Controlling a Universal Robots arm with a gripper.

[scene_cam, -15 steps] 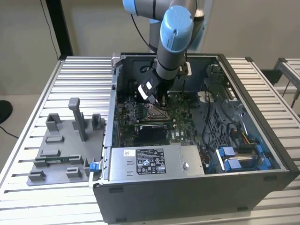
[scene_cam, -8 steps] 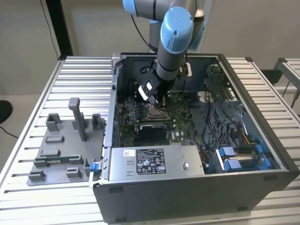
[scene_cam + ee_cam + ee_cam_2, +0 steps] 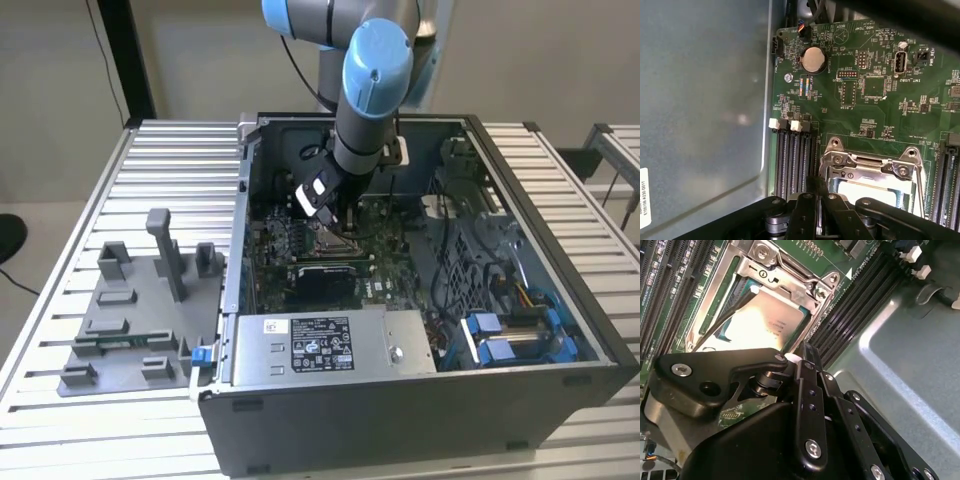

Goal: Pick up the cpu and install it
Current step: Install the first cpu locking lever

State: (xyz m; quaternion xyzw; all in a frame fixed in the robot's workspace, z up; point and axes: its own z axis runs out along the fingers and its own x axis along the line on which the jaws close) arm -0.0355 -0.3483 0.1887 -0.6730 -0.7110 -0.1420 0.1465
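Second wrist view puts the small, flat, square cpu with its pale silver-grey metal top inside the bright metal-framed socket on the green motherboard. It lies roughly level within the frame, beside the row of black memory slots. The first wrist view gives the same placing, with a strip of the cpu showing in the socket frame.

In the exterior view the black end effector hangs low over that socket, inside the open dark grey computer case. The case stands on the slatted aluminium counter, with the grey plastic fixture tray alongside on the exterior view's left. The end effector is closed on nothing, and it does not touch the chip.

As a judgement, the chip should be light and quite stiff, a thin rigid plate. Its polished top looks slippery, and its underside and the socket contacts are likely delicate. The sensible hold is on two opposite side edges, keeping it flat, with only gentle squeeze and no downward push or sideways scrub.
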